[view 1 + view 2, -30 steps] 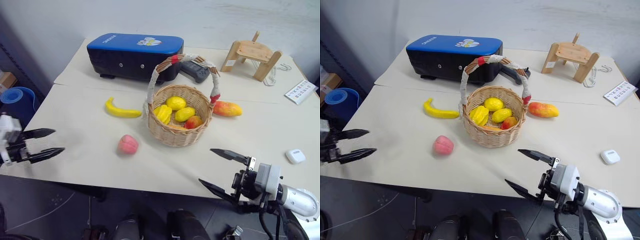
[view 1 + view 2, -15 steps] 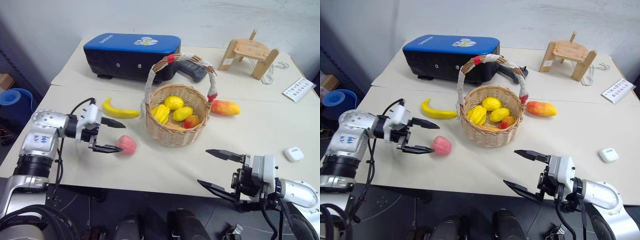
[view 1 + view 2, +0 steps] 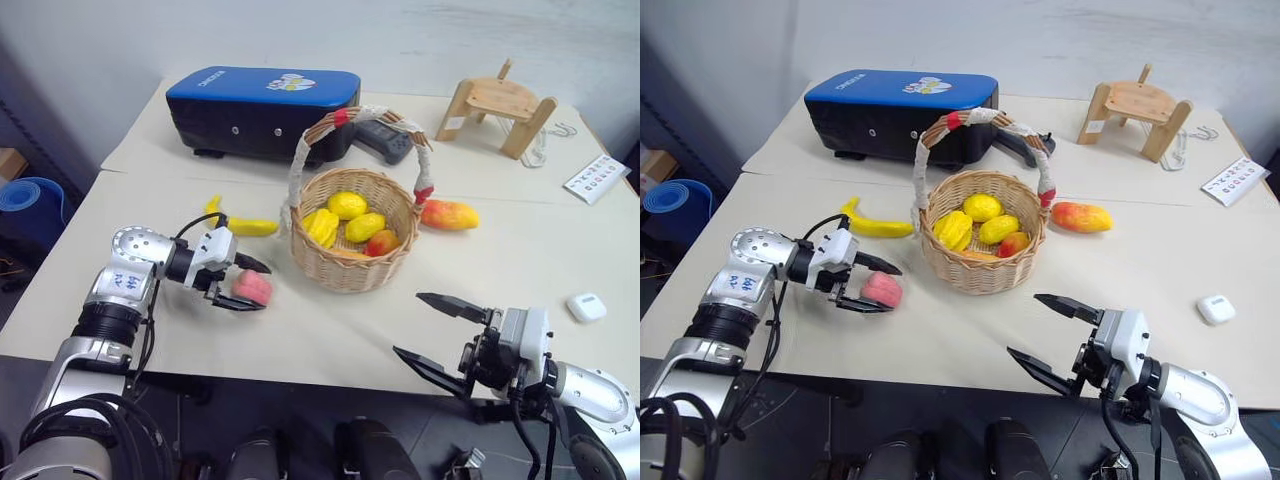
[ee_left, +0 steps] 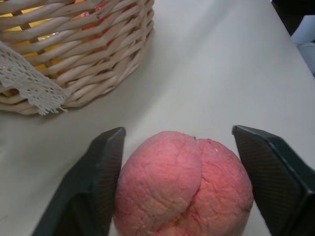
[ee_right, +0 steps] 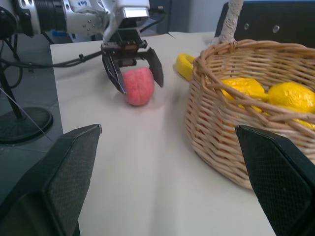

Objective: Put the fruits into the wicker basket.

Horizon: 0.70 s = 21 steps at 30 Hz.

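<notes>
Beside the round tan wicker basket (image 3: 349, 243), the left gripper (image 3: 243, 285) has arrived, jaws narrowing around the wrinkled round pink peach (image 3: 252, 288); the right gripper (image 3: 438, 329) gapes wide, empty.

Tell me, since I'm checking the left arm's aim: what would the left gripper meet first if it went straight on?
The peach, already between the left gripper's fingers; beyond it, probably the basket.

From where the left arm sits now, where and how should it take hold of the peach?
Grip the peach across its round middle, coming in low from the robot's left, the side away from the wicker basket. It rests on the table and bulges evenly on both sides. The left pincer already straddles it, one finger on each flank, so closing there looks sound.
</notes>
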{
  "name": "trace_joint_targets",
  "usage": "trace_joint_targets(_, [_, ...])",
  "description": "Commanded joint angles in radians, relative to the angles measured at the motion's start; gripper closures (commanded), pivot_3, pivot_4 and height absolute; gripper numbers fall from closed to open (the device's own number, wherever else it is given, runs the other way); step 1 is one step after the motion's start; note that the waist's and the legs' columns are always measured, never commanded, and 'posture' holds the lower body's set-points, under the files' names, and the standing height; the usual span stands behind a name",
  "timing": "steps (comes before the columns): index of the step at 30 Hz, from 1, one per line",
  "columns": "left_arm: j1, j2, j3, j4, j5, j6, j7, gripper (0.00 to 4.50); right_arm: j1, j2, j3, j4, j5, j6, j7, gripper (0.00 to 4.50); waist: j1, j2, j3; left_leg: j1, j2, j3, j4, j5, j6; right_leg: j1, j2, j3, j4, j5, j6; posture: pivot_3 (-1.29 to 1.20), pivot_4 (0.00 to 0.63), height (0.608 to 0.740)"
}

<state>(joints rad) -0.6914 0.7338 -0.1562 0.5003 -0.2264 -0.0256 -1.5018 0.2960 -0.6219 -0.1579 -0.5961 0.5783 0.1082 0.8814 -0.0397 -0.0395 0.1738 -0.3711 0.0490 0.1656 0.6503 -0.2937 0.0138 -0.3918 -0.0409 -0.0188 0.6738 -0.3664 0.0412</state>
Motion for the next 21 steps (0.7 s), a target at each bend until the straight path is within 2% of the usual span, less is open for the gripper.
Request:
trace_joint_targets(1, [0.009,0.061,0.048,-0.14,-0.076,0.09,-0.081,1.97,0.001,0.021,-0.016,-0.032,0.002,-0.021,-0.021,0.0,0.004,0.0,0.0,0.0,0.0,0.0,0.0,0.0,0.0,0.0,0.0,0.0,0.0,0.0,0.0,0.0,0.15,0.74])
trace_joint_targets(3, [0.021,0.085,0.058,-0.227,-0.119,0.155,-0.072,2.17,0.003,0.034,-0.022,-0.036,0.001,-0.023,-0.038,0.0,0.008,0.0,0.0,0.0,0.0,0.0,0.0,0.001,0.0,0.0,0.0,0.0,0.0,0.0,0.0,0.0,0.15,0.74])
trace_joint_targets(7, [-0.056,-0.042,0.165,-0.444,-0.348,0.411,0.148,2.19,-0.004,0.074,-0.093,-0.047,0.055,0.005,-0.126,0.0,0.021,0.0,0.0,-0.001,-0.002,-0.003,0.001,0.001,0.001,0.002,-0.002,-0.001,0.0,0.0,0.0,0.0,0.15,0.74])
trace_joint_targets(9, [-0.112,-0.107,0.172,-0.478,-0.328,0.49,0.298,2.19,0.001,0.104,-0.132,-0.057,0.103,0.024,-0.183,0.0,0.033,0.0,0.0,-0.003,-0.003,-0.007,0.004,0.0,0.002,0.003,-0.002,-0.001,-0.001,0.0,0.002,0.0,0.15,0.74])
trace_joint_targets(13, [-0.132,-0.315,0.158,-0.511,-0.243,0.494,0.617,2.19,0.012,0.159,-0.179,-0.073,0.148,0.034,-0.264,0.0,0.034,0.002,-0.001,-0.001,-0.004,-0.008,0.003,0.0,0.002,0.005,-0.001,0.0,-0.001,0.0,0.003,0.0,0.15,0.74])
trace_joint_targets(19, [-0.061,-0.414,0.054,-0.514,-0.089,0.429,0.767,2.19,-0.001,0.195,-0.147,-0.087,0.117,0.022,-0.294,0.0,0.011,0.003,0.0,0.001,-0.003,-0.007,0.001,0.002,0.0,0.006,0.001,0.001,-0.002,0.0,0.003,0.0,0.15,0.74])
trace_joint_targets(20, [-0.057,-0.419,0.054,-0.505,-0.083,0.411,0.769,1.5,0.001,0.197,-0.142,-0.089,0.113,0.02,-0.292,0.0,0.011,0.003,0.0,0.001,-0.003,-0.007,0.001,0.003,-0.001,0.005,0.002,0.002,-0.001,0.0,0.003,0.0,0.15,0.74])
trace_joint_targets(21, [-0.055,-0.429,0.062,-0.492,-0.08,0.384,0.774,1.3,0.001,0.198,-0.14,-0.088,0.111,0.019,-0.29,0.0,0.01,0.003,0.0,0.001,-0.003,-0.007,0.001,0.003,-0.001,0.005,0.002,0.002,-0.001,0.0,0.003,0.0,0.15,0.74])
